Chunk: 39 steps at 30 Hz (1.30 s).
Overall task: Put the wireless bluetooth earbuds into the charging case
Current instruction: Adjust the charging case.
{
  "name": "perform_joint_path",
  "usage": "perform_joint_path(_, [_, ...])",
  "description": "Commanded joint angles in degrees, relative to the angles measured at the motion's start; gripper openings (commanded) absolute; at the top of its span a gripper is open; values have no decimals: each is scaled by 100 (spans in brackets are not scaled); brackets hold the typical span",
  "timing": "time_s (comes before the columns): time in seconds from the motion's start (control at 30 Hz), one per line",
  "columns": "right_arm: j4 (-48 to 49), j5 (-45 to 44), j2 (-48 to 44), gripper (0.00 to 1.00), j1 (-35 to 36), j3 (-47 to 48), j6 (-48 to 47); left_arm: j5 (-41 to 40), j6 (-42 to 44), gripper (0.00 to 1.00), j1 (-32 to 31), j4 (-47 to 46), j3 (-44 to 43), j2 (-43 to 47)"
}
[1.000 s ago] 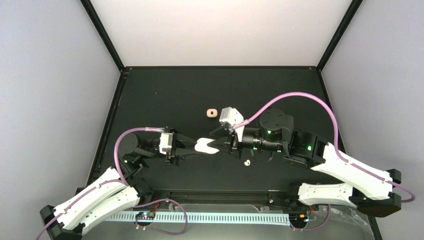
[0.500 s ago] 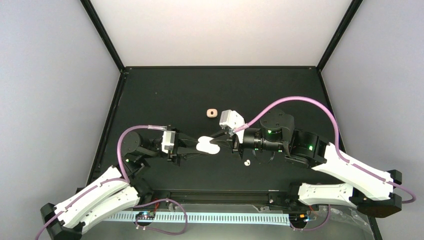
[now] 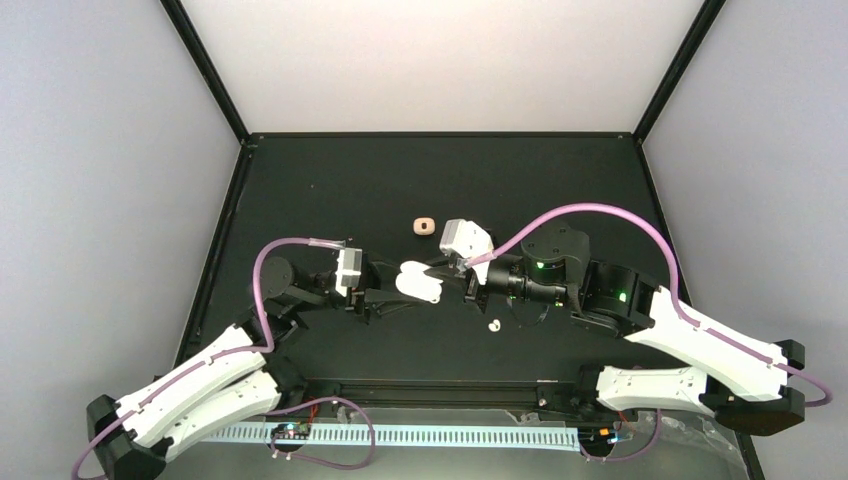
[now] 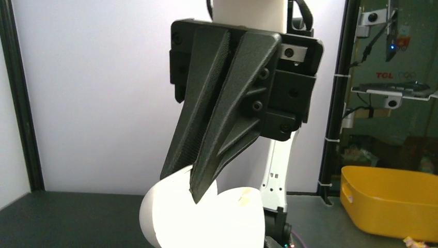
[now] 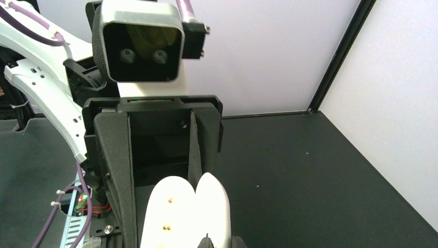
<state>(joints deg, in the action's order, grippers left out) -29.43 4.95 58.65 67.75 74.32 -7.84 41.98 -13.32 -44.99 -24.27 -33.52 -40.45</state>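
**Charging case and pincers, top and wrist views.** The open white charging case (image 3: 418, 282) is held between the two arms. It is clamped at its edge by the closed fingers of the right pincer (image 3: 440, 273), as is shown from the left wrist. The left pincer (image 3: 392, 298) is set just beside the case, its jaws spread and nothing gripped. One white earbud (image 3: 493, 324) is seen on the table (image 3: 330, 180), near the right pincer. A small beige object (image 3: 424, 226) is seen farther back. The case is cut off in both wrist views; whether earbuds are seated in it cannot be told.
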Motion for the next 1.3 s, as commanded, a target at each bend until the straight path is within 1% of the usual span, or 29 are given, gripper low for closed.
perform_joint_path(0.0, [288,-259,-64,1,40,-32,-203,-162,-222,41,-1,-253,-94,-148])
perform_joint_path(0.3, [453,-345,-214,1,45,-286,-533,-92,-598,41,-1,-613,-58,-359])
perform_joint_path(0.47, [465,-533,-290,1,43,-365,-684,24,-802,47,-1,-565,-67,-413])
perform_joint_path(0.6, [599,-889,-428,1,44,-462,-885,26,-929,51,-1,-297,-43,-323])
perform_joint_path(0.8, [710,-1284,-570,1,45,-511,-1263,-347,-1552,57,-1,159,-40,-240])
perform_joint_path(1.0, [890,-1687,-767,1,52,-687,-1720,-727,-2394,62,-2,58,-170,-247])
perform_joint_path(1.17, [913,-1810,-829,1,53,-741,-1863,-932,-2831,69,8,383,-601,-407])
perform_joint_path(1.27, [913,-1771,-813,1,63,-770,-1845,-1039,-2975,70,8,530,-891,-587])
